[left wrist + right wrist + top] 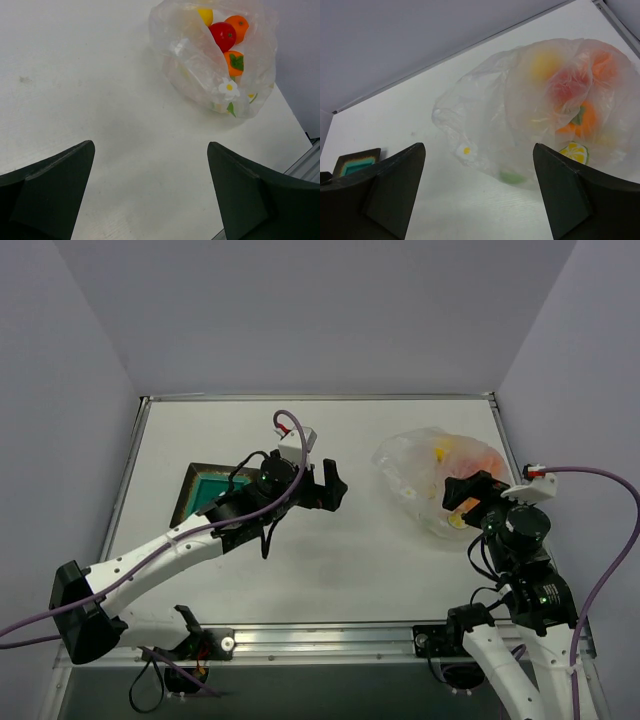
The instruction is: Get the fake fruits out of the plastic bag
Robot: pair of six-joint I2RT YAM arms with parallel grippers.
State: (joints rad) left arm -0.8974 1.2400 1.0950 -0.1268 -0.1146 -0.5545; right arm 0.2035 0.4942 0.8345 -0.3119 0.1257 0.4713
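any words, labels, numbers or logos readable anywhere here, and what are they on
None: no words, numbers or brand marks can be read in any view.
The bag carries only printed daisies, no lettering.
The fruits and the plate show no markings.

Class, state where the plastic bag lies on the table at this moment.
Top view: the plastic bag lies at the table's far right, just ahead of the right gripper, opposite the dark plate.

Behind the plastic bag film, fake fruits only blurred colour patches; plate half under left arm.
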